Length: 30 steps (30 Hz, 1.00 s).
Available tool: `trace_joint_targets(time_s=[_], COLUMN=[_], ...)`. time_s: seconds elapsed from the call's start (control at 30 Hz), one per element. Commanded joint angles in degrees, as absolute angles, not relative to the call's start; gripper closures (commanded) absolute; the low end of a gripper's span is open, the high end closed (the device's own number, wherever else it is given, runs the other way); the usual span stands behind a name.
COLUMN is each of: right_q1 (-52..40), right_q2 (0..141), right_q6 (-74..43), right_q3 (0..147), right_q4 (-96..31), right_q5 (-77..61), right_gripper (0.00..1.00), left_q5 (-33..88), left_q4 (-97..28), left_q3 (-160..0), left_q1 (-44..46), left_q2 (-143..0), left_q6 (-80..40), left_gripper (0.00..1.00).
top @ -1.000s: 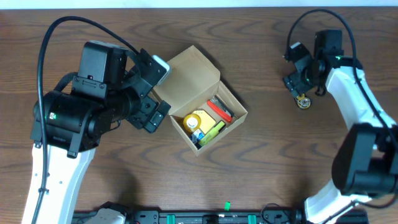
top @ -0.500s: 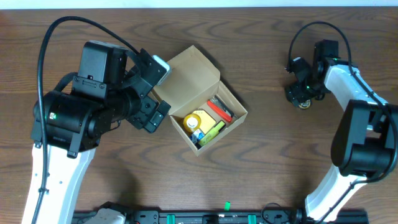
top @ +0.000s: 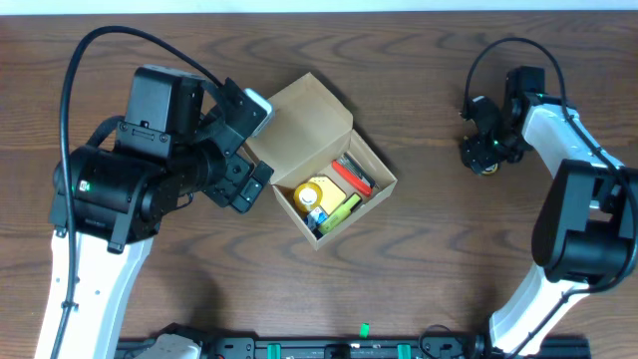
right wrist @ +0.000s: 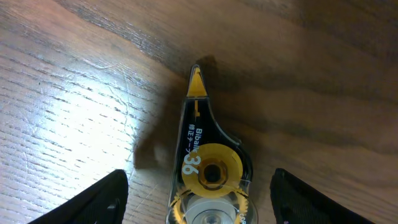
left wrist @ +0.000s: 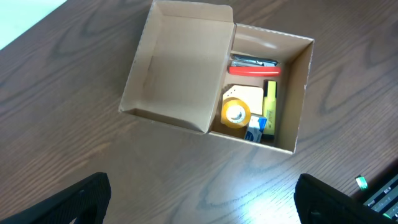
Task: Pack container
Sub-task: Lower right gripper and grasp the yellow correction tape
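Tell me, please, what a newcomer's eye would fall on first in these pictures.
The open cardboard box in the middle of the wooden table draws the eye first, its flap folded back and a yellow tape roll, a red item and a yellow highlighter inside. Far right, a black-and-yellow correction tape dispenser lies flat between the fingers of the open right end effector.

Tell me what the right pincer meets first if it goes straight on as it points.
The correction tape dispenser, lying flat on the table squarely between the open fingers of the right pincer. Depth is unclear, but nothing shows in between.
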<state>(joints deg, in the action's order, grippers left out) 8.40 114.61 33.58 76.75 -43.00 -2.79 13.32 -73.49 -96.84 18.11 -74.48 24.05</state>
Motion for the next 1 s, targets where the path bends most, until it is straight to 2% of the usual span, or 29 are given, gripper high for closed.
trace_joint_targets(time_s=[0.0, 0.73, 0.97], right_q1=[8.8, 8.8, 8.8], right_q2=[115.5, 115.5, 115.5], right_q6=[32.9, 33.5, 33.5], right_q3=[75.9, 75.2, 75.2], right_q4=[-43.1, -39.9, -39.8], right_q5=[-1.3, 0.0, -0.1], right_gripper=[0.27, 0.30, 0.34], left_q5=[13.0, 13.0, 13.0], left_q4=[-73.6, -73.6, -73.6], left_q3=[-97.8, -97.8, -97.8], left_q1=[18.0, 18.0, 18.0], left_q2=[-74.5, -74.5, -74.5], left_q6=[24.4, 24.4, 24.4], left_gripper=[0.05, 0.05, 0.05])
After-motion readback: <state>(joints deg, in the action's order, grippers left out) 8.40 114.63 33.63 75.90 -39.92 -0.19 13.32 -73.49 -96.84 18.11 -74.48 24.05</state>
